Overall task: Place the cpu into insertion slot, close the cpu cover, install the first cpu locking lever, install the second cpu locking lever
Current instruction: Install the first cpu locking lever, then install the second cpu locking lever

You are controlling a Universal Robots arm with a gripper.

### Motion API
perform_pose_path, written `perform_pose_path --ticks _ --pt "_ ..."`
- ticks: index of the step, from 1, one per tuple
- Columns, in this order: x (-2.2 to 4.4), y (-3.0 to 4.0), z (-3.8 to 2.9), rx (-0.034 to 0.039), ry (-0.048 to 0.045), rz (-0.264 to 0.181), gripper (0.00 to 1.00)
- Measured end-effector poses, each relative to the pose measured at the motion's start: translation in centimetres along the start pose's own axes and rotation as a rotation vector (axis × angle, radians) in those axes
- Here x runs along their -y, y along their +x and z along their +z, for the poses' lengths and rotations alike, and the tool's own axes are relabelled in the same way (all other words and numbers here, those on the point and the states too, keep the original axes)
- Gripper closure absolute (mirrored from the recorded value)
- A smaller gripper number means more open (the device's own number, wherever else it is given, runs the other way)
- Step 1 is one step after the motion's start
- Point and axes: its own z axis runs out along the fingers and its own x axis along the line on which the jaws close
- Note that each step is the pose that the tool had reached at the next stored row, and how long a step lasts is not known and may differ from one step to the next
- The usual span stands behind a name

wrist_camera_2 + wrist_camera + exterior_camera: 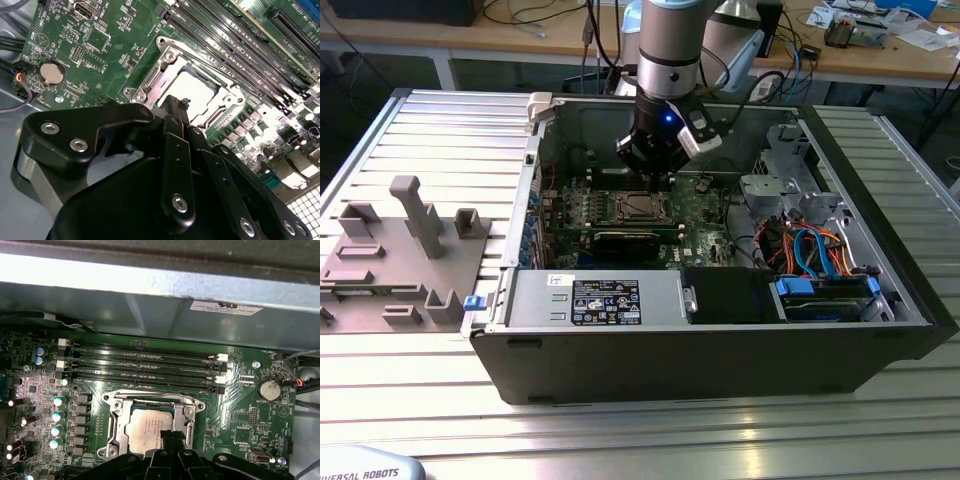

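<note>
Nearest the wrist cameras, your gripper (185,102) hangs low over the board with its black fingertips drawn together to a narrow point, nothing between them, right at the edge of the cpu cover (185,412). In both wrist views the cpu (148,426) already lies flat in the insertion slot (116,412), silver top showing through the cover's square window, and the cover looks folded down around it. The step in hand, by my reading, is the locking levers. To do it well, keep the tips pressed together as a single pusher, bear on the lever rod only, not on the chip's top, and sweep sideways until it tucks under its catch. Whether either lever is already latched cannot be told. Just beyond the socket run four long memory slots (145,365), all unfilled. One coin cell (269,388) sits farther out near a board corner. In the exterior view the arm reaches down into one open computer case (880,330) holding one green motherboard (705,235). One grey fixture block (395,270) rests on the ribbed table (640,430), well apart, toward the exterior view's left.
</note>
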Motion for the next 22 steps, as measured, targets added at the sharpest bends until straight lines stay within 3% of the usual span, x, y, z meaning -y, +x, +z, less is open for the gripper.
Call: perform_pose_path --ticks 11,17,22 --pt "0.07 0.01 0.0 0.0 0.0004 0.0 0.89" --pt "1.21 0.11 -0.01 0.0 0.0002 0.0 0.89" --pt "3.07 0.28 -0.01 0.0003 -0.0022 0.0 0.89"
